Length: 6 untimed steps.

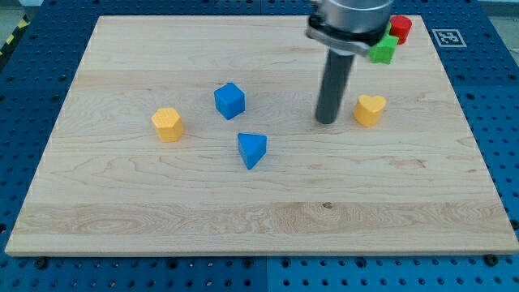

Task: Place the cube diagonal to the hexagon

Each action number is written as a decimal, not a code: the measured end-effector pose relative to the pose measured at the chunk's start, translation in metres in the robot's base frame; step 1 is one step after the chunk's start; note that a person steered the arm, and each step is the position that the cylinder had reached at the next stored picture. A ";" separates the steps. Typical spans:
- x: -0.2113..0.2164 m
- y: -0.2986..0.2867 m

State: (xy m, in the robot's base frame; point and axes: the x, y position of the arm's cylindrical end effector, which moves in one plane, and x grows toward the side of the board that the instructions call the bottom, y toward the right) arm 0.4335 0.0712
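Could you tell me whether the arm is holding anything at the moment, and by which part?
Nothing is held. My tip rests on the board, apart from every block, just left of the yellow heart.

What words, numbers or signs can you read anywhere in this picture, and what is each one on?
No readable words or numbers.
Fiducial marker, black and white squares, on the blue base at the view's top right: a pattern, not text.
Yellow and black striping at the view's top left: no text.
The blocks and the wooden board bear nothing.
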 end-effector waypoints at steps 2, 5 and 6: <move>-0.009 -0.090; -0.058 -0.143; -0.073 -0.090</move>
